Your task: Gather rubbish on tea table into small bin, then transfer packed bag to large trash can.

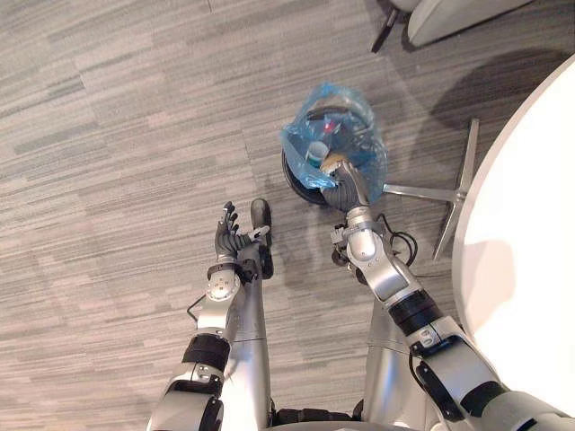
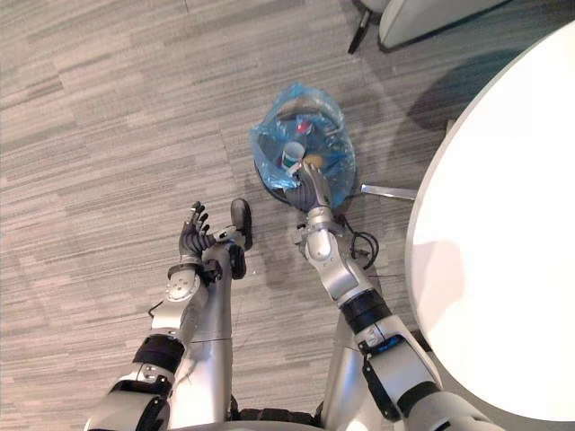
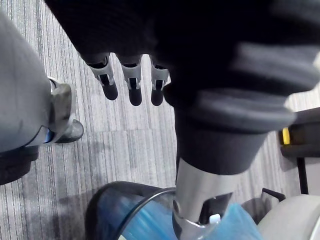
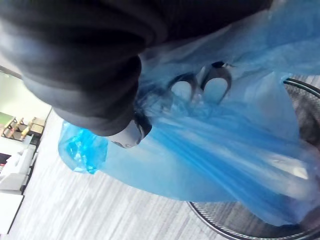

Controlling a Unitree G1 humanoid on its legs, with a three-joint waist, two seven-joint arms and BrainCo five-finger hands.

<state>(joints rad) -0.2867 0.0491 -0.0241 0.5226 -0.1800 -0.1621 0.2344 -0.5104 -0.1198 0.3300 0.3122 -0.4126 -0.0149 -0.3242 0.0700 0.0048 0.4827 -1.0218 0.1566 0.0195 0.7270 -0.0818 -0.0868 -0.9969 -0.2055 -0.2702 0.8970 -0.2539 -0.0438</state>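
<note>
A small dark mesh bin [image 1: 299, 186] stands on the carpet, lined with a blue plastic bag [image 1: 340, 112] that holds rubbish, among it a white cup [image 1: 316, 151]. My right hand [image 1: 343, 190] reaches down to the near rim of the bag. In the right wrist view its fingers [image 4: 182, 86] are curled into the blue plastic [image 4: 210, 150] and pinch it. My left hand [image 1: 232, 238] hovers above the floor to the left of the bin, fingers [image 3: 131, 82] straight and holding nothing.
A round white table [image 1: 530, 269] fills the right side. Its metal star base [image 1: 454, 193] shows between the tabletop and the bin. A chair [image 1: 440, 16] stands at the far edge. Grey striped carpet [image 1: 108, 135] stretches to the left.
</note>
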